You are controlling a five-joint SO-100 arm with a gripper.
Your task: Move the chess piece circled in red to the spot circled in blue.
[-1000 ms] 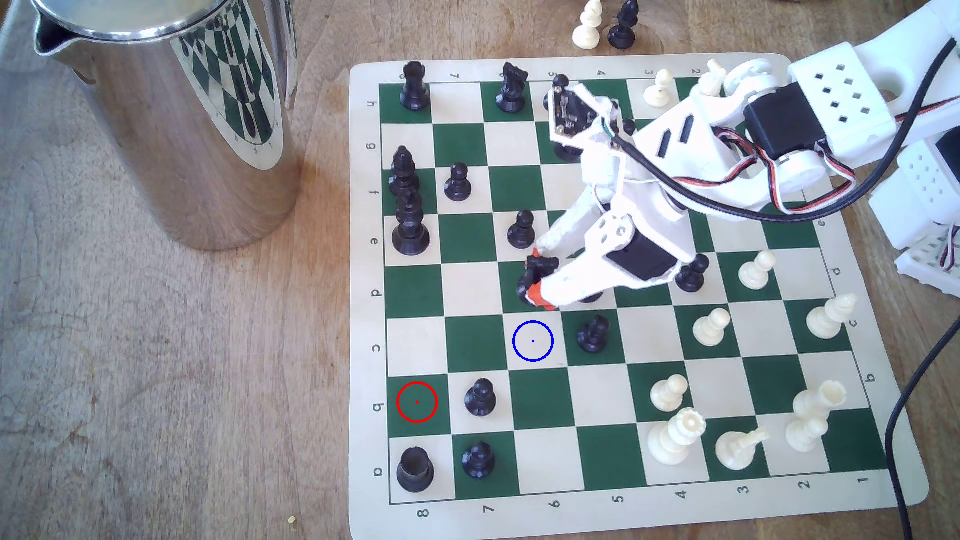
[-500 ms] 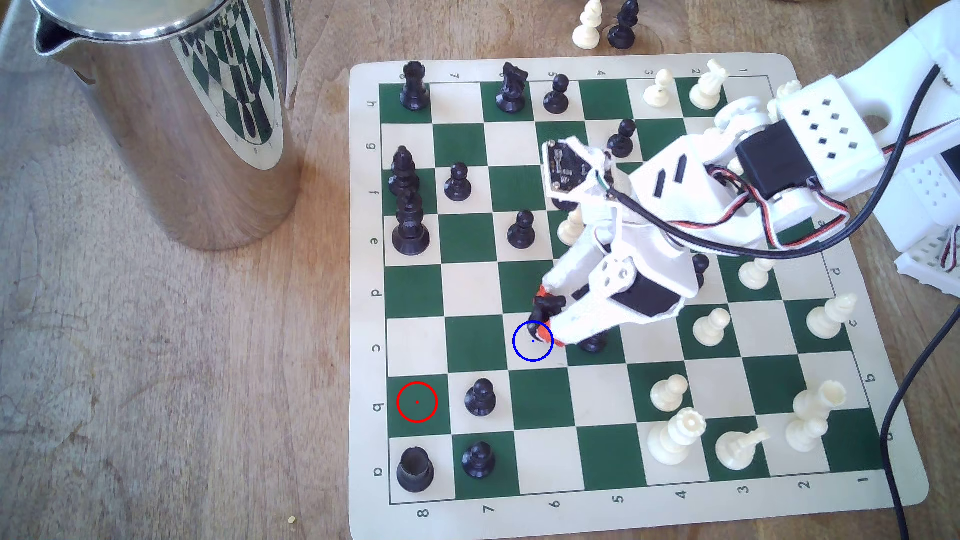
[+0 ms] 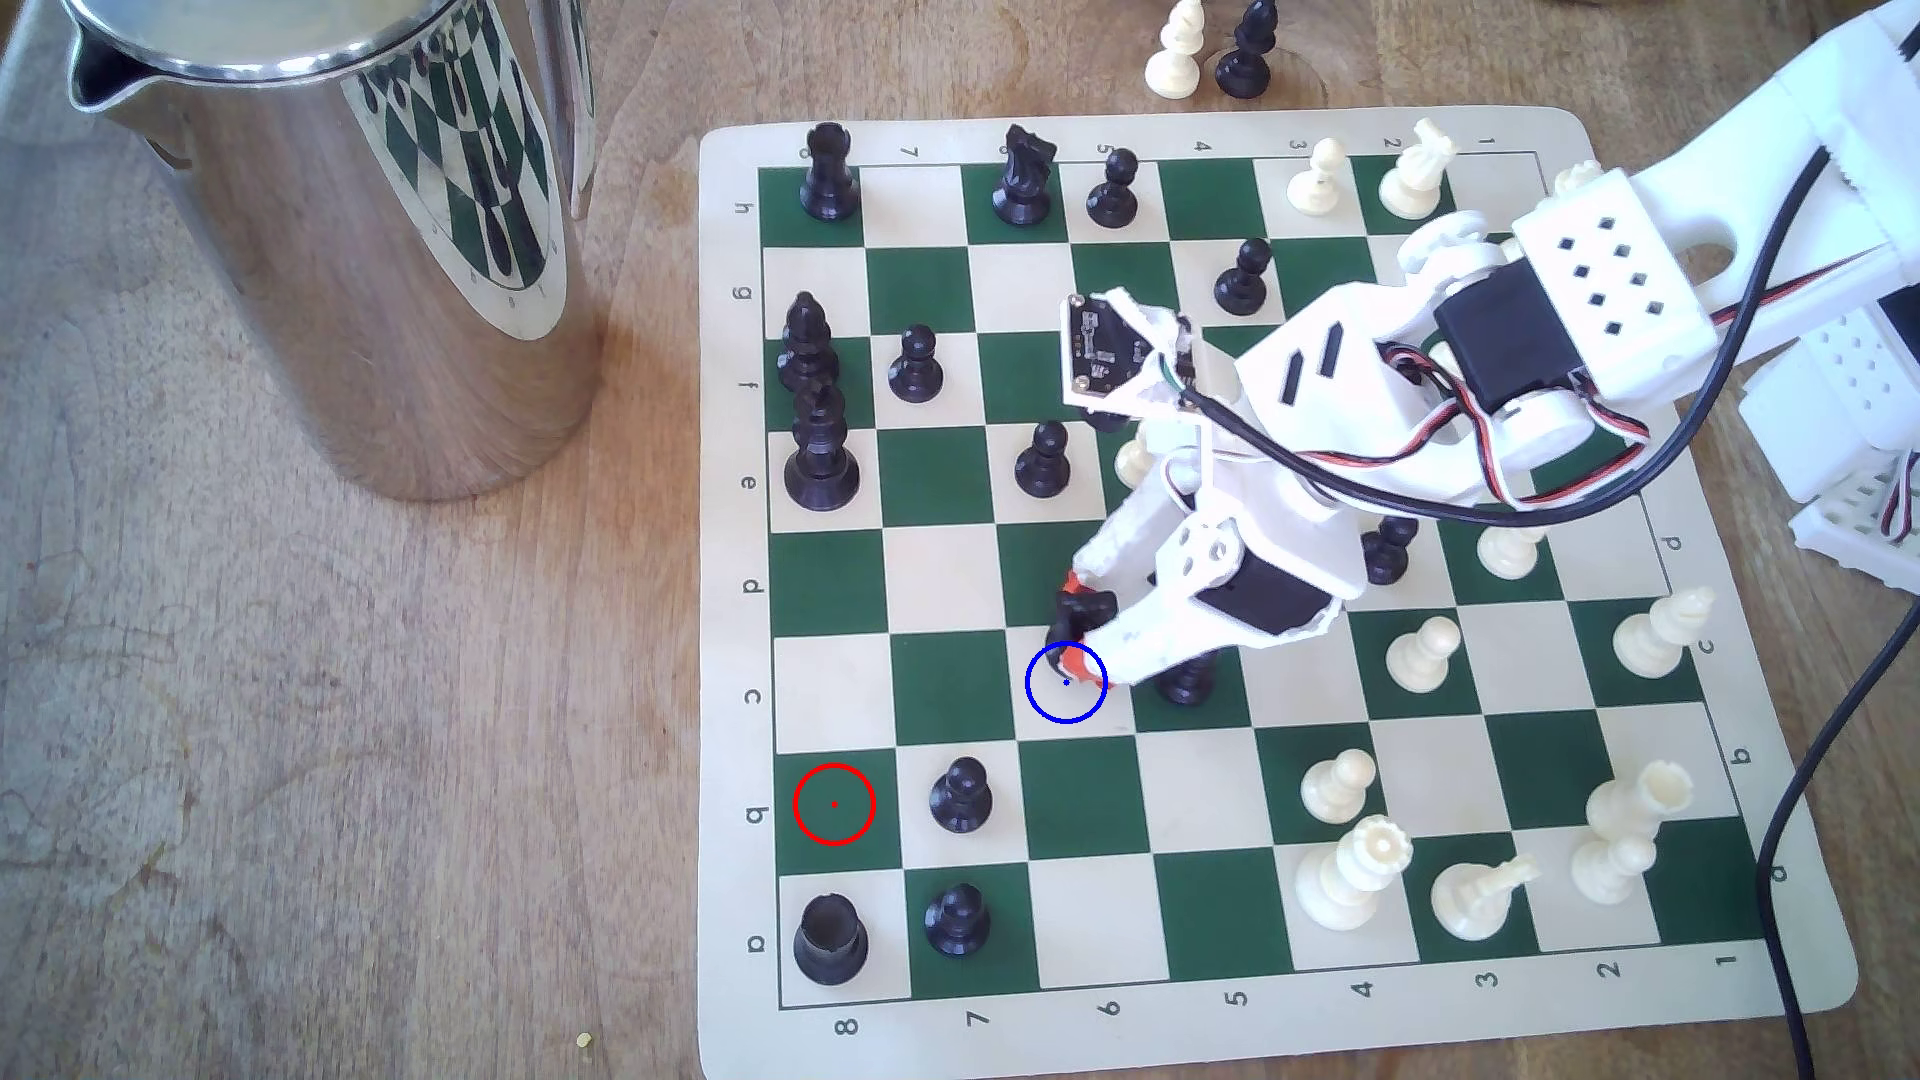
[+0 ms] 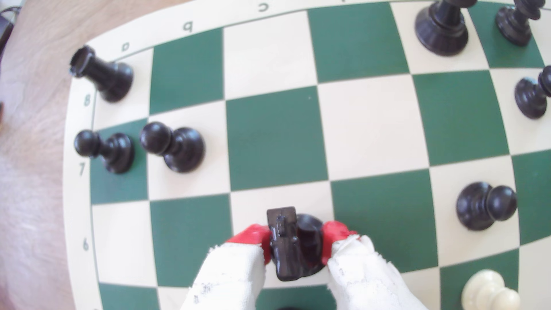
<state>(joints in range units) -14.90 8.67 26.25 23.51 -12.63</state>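
Gripper (image 4: 295, 241) clamped on knight (image 4: 293, 247), at edge of blue-ringed spot (image 3: 1049, 701). Pickup done; you still need lowering, centring, release.

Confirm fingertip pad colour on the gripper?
Red pads on white fingers; clearest in the wrist view.

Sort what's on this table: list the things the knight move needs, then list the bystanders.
In the job:
- black knight, clamped in the gripper
- blue-ringed cream square
- red-ringed green square, now bare

Bystanders:
- steel jug
- black rook
- two pawns off the board
- white pieces
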